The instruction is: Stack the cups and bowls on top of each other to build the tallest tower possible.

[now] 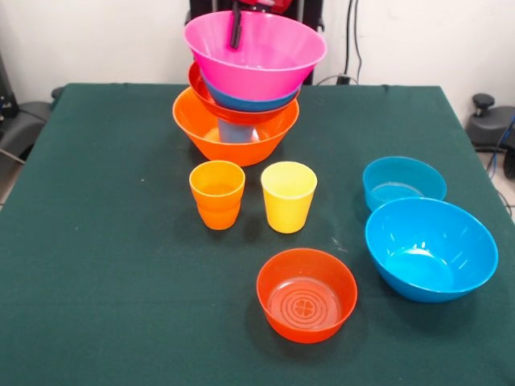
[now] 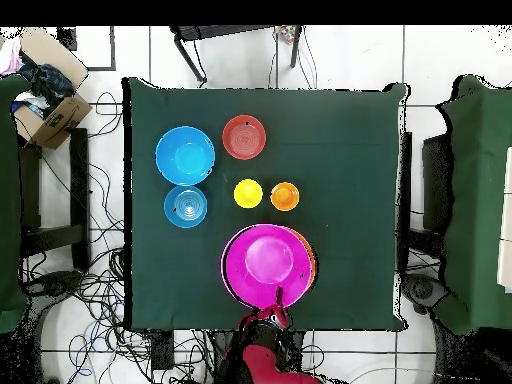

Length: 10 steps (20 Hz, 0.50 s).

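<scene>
Red bowl [image 1: 306, 295] nearest, loose | pink bowl [image 1: 256, 53] tops tower [image 1: 237, 121] | gripper [image 1: 236, 28] pinches its far rim | light, glossy, slippery: hold by rim

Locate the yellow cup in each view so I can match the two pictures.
Front view: the yellow cup stands near the middle, right of the orange cup.
Overhead view: the yellow cup sits near the centre, left of the orange cup.
Shared landmark: the orange cup beside it.
</scene>
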### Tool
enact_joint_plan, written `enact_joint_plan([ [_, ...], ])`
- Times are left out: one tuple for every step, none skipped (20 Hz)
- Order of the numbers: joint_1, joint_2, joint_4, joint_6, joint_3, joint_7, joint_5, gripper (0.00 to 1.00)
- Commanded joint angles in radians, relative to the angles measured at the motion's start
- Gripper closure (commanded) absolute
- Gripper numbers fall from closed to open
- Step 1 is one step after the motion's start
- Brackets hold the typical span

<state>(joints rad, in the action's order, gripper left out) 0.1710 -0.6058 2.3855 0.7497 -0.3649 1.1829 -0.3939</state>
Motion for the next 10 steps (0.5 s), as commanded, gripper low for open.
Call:
enact_joint_plan([
  [0.012, 0.052, -0.131, -0.171, 0.087, 0.152, -0.014, 0.00],
  [0.013, 0.048, -0.130, -0.177, 0.089, 0.152, -0.013, 0.00],
  [0.014, 0.045, -0.128, -0.182, 0.090, 0.153, -0.014, 0.00],
  [0.016, 0.040, -0.126, -0.190, 0.093, 0.155, -0.013, 0.00],
  [0.019, 0.039, -0.125, -0.193, 0.095, 0.158, -0.012, 0.00],
  [0.021, 0.031, -0.123, -0.204, 0.100, 0.159, -0.013, 0.00],
  [0.025, 0.027, -0.122, -0.212, 0.103, 0.161, -0.014, 0.00],
  [0.030, 0.020, -0.120, -0.222, 0.107, 0.163, -0.015, 0.00],
  [0.033, 0.018, -0.120, -0.226, 0.110, 0.164, -0.018, 0.00],
  [0.035, 0.015, -0.120, -0.232, 0.112, 0.163, -0.019, 0.00],
])
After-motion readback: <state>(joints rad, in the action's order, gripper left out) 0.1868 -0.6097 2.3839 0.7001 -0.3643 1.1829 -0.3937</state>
